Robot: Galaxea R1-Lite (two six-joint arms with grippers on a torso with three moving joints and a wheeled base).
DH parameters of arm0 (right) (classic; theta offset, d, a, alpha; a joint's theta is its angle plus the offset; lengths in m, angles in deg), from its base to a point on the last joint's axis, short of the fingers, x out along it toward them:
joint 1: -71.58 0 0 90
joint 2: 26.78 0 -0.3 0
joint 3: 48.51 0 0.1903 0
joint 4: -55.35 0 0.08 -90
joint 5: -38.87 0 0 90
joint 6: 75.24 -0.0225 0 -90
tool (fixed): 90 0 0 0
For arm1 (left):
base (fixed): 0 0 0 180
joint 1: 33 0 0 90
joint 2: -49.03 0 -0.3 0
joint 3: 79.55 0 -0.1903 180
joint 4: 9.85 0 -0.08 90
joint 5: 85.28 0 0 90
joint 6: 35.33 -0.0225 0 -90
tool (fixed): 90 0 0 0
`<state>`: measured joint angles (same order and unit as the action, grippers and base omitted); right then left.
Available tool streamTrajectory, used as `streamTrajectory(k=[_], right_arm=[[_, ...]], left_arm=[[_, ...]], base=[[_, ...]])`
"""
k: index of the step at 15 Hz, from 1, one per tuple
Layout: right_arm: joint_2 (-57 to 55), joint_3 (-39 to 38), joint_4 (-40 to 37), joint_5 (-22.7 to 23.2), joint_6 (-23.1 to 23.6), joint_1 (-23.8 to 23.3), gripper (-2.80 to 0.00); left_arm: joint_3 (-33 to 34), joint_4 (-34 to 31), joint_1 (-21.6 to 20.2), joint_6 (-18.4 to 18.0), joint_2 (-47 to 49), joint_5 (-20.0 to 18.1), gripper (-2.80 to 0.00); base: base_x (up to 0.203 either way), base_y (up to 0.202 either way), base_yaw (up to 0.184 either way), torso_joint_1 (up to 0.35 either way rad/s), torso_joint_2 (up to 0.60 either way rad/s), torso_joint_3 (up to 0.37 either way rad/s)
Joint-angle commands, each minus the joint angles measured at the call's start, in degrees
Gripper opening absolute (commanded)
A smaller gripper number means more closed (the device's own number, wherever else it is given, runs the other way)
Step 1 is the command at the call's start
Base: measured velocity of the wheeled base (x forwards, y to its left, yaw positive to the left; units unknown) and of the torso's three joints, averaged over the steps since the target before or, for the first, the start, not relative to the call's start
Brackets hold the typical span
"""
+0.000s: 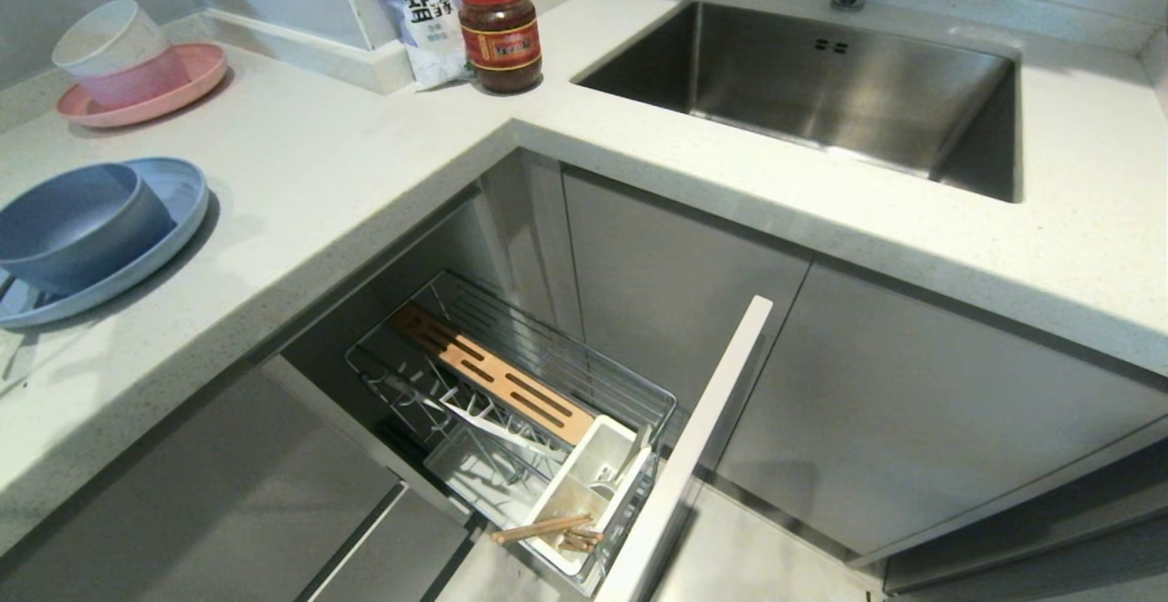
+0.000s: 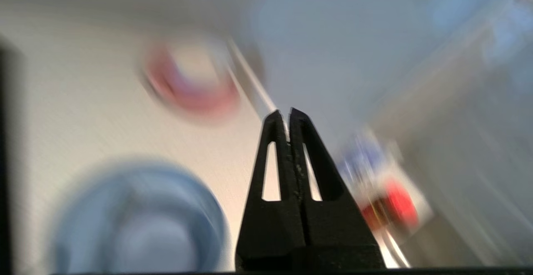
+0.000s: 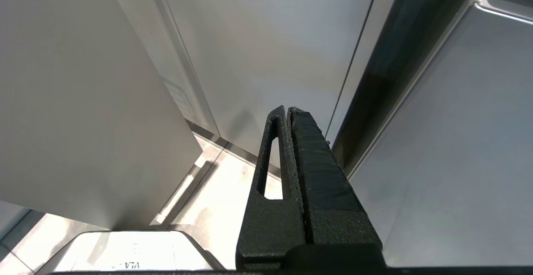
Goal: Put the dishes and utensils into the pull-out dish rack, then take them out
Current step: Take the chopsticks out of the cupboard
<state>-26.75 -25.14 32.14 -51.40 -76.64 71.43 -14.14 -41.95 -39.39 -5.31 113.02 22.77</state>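
On the counter at the left a light-blue bowl [image 1: 68, 223] sits on a wide light-blue plate [image 1: 173, 190]. The pull-out dish rack [image 1: 511, 383] stands open below the counter corner, its grey front panel [image 1: 693, 442] swung out. Wooden chopsticks [image 1: 547, 529] and a piece of silver cutlery [image 1: 634, 461] stand in its white caddy [image 1: 584, 483]. My left gripper [image 2: 288, 114] is shut on nothing, above the counter near the blue plate [image 2: 137, 216]. My right gripper [image 3: 288, 110] is shut, hanging by the cabinet fronts. Neither arm shows in the head view.
A pink plate with stacked white and pink bowls [image 1: 137, 68] sits at the counter's back left. A salt bag [image 1: 424, 9] and a red-lidded jar [image 1: 499, 32] stand in the corner. The steel sink [image 1: 821, 91] lies at the right.
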Motion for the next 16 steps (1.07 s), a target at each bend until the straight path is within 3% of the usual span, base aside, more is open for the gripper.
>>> streamTrajectory(k=[1, 4, 7, 12, 16], right_arm=[[0.24, -0.09, 0.02, 0.00, 0.00, -0.01, -2.80], [0.24, -0.09, 0.02, 0.00, 0.00, 0.04, -2.80], [0.24, -0.09, 0.02, 0.00, 0.00, -0.02, -2.80], [0.24, -0.09, 0.02, 0.00, 0.00, -0.02, -2.80], [0.24, -0.09, 0.02, 0.00, 0.00, -0.02, -2.80]], left_arm=[[0.28, -4.49, 16.78, 1.24, 5.10, 5.44, -2.80], [6.07, -7.58, 31.41, 1.80, 10.05, 14.29, -2.80], [9.98, -10.90, 37.73, 2.09, 14.45, 17.18, -2.80], [10.11, -23.41, 40.36, 2.08, 17.08, 11.78, -2.80], [9.52, -33.42, 41.28, 1.98, 20.69, 4.75, -2.80]], base=[[0.000, 0.000, 0.000, 0.000, 0.00, 0.000], [0.000, 0.000, 0.000, 0.000, 0.00, 0.000], [0.000, 0.000, 0.000, 0.000, 0.00, 0.000], [0.000, 0.000, 0.000, 0.000, 0.00, 0.000], [0.000, 0.000, 0.000, 0.000, 0.00, 0.000]])
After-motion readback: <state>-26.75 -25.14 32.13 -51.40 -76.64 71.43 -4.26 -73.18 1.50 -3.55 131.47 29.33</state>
